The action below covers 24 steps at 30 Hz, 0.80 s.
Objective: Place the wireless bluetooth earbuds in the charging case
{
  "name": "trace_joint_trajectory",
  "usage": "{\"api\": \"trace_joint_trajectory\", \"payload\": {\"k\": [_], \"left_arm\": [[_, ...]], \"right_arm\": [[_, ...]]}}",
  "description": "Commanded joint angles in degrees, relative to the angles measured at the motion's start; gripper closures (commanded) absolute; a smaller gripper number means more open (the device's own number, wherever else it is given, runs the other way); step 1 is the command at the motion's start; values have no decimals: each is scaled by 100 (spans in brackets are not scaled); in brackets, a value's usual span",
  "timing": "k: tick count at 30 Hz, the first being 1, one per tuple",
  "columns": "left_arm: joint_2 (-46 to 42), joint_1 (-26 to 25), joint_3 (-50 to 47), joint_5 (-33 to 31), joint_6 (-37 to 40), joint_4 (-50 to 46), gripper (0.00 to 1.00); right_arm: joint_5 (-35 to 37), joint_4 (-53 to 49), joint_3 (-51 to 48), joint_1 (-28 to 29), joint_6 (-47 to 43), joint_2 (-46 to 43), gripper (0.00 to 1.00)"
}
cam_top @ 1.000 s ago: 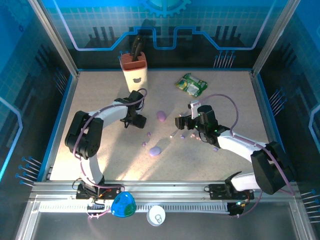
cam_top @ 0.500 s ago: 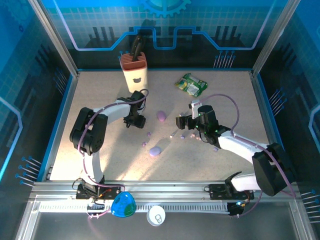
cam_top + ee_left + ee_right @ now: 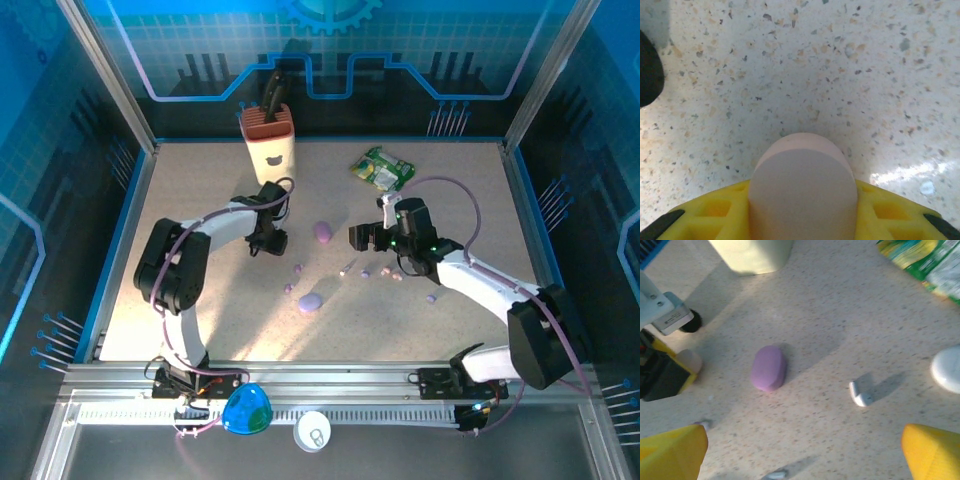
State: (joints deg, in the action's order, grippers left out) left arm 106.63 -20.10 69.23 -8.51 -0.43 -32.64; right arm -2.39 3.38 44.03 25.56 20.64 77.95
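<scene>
Step in hand looks like reach and pick-up; nothing is inserted yet. Tiny lilac plastic earbuds (image 3: pixel 297 267) lie loose on the speckled beige tabletop (image 3: pixel 250 330), scattered between the two arms. One pale stemmed bud (image 3: pixel 860 394) lies on its own below the right wrist camera, touching nothing. Two purple oval pebble cases are out: one (image 3: pixel 322 231) between the grippers, the other (image 3: pixel 310 301) nearer the bases. Both look shut, with no bud in either.

Left gripper (image 3: pixel 270 242) sits low over the table, just left of the farther purple case. Its wrist view shows a pale pink rounded-end piece (image 3: pixel 802 192) against the yellow finger body. It looks like a held item, with this gripper clenched on it. Right gripper (image 3: pixel 360 240) is released, with yellow fingertips (image 3: pixel 675 452) spread wide over bare table right of that case.

Next move, as a judgement: a case lid has to be opened and the case steadied. Then the right gripper needs to drop onto the stemmed bud and pinch it square. The bud is small and likely to slip.
</scene>
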Motion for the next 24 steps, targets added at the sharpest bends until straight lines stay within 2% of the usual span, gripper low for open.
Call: {"api": "trace_joint_trajectory", "payload": {"k": [1, 6, 10, 15, 20, 24], "left_arm": [[-602, 15, -225, 419, 320, 554, 62], [-1249, -42, -559, 1170, 824, 1637, 65], [-1379, -188, -454, 1521, 1337, 1992, 65], [-1478, -538, -525, 2107, 2353, 2426, 63], [-1599, -728, -713, 2826, 2985, 2848, 64], [-1728, -843, -872, 3392, 3362, 3020, 64]], "right_arm": [[-1180, -220, 63, -388, 663, -76, 0], [-2022, 193, -159, -775, 1336, -129, 0], [-2400, 113, -90, -894, 1655, -121, 0], [-2845, 157, -33, -977, 2096, -218, 0], [-3309, 280, -88, -1199, 2822, -351, 6], [-3729, 338, -70, -1235, 3069, -269, 12]]}}
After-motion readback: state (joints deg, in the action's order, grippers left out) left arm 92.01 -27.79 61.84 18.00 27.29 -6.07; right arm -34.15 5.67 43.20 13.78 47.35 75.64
